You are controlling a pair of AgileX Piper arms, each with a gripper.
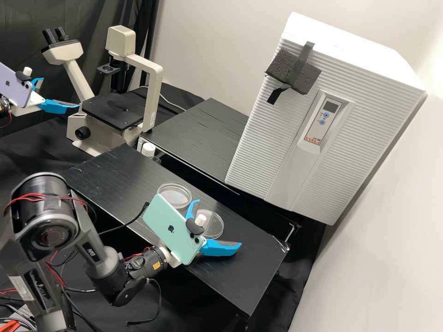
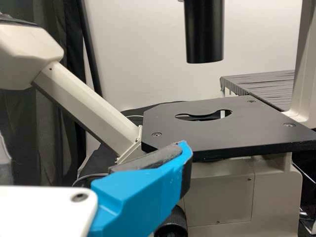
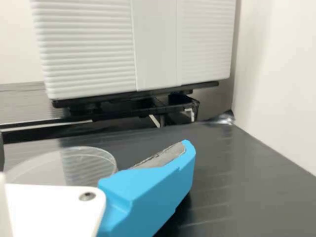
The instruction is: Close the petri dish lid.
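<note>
The right gripper and left gripper both have jaws spread, and near the far edge of the desk, beyond one dish piece toward the right corner, the second piece, likely the lid, wants a level, light pinch.

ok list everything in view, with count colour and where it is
microscope: one, beige and black, back left
boxy unit: one, white, back right
foam block: one, dark grey, strapped to the boxy unit
white-capped container: one, by the microscope
petri dish pieces: two, clear, on the bench, one nearer the microscope, one by the mint phone
bench: black, under the dish pieces
curtain: black, behind the microscope
phones: two, lilac and mint, on the arms
left gripper: one, white and blue, by the microscope
right gripper: one, white and blue, over the bench
</note>
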